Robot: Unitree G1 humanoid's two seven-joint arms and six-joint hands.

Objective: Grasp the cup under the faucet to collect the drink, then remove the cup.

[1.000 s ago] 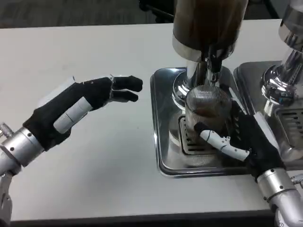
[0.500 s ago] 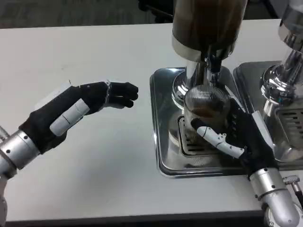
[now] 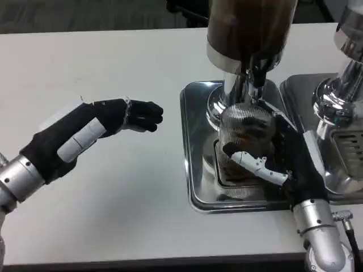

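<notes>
Left hand (image 3: 91, 133): hovering over the white table (image 3: 113, 62) at the left, well apart from the tray; fingers reaching out toward the right, slightly spread, gripping nothing.
Table: taking up the left and near part of the scene, carrying the trays.
Tray (image 3: 195, 187): shiny steel, lying right of centre on the table, with a slotted grate (image 3: 224, 175) in its middle.
Dispenser (image 3: 249, 28): standing at the far side of the tray, its tank showing dark liquid, its steel column rising from the tray.
Faucet (image 3: 256, 79): pointing down from the dispenser, directly over the cup.
Cup (image 3: 245, 136): clear and ribbed, standing upright on the grate under the faucet, holding some dark drink.
Right hand (image 3: 283, 170): reaching in from the near right, wrapping around the cup, its white thumb (image 3: 252, 164) crossing the cup's near side and touching it; the fingers on the far side are hidden.
Second dispenser (image 3: 343, 85): sitting at the right edge on its own tray, only partly in sight.
</notes>
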